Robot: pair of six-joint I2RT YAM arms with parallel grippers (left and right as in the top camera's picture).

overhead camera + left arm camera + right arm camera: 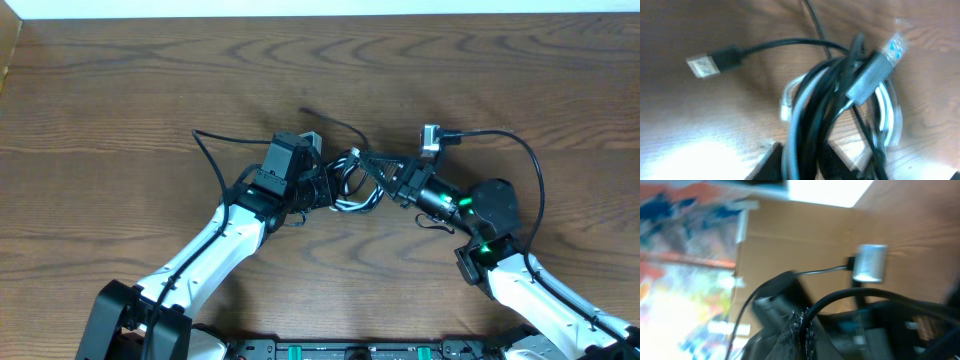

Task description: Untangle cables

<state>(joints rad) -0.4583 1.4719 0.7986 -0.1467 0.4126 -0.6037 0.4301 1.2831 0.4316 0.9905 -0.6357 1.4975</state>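
Left hand (322,190) sits pressed into the knot of cables (352,183) from its left side. In its wrist view the black strands run straight down between its fingers, yet the blur there keeps us from telling whether the jaws pinch them or stand a little apart. Our right hand (393,180) faces it from the other side with its jaws together; a slack black cable leads to its tip, though we cannot make out whether it is actually caught there. So the bundle lies between the two hands near the middle of the wooden surface (120,100), and the line from hand to hand runs left to right — that, we judge, is the axis along which any pull apart would work. The left hand looks the nearer, being right in the coil. The bundle itself is a tight loop of several thin black cords wound together with a white cable (786,100), which shows as a pale ring under the black ones. A grey connector (872,70) with a clear tip lies across the top of the coil, and a black-bodied USB plug (702,66) trails free on the wood to one side. In the overhead view the right arm's silver wrist camera sits just beyond the right hand, its cord arcing away to the right, and a thin black tail (335,122) strays from the knot toward the far edge. We judge the untangling barely begun — no cord lies separate yet.
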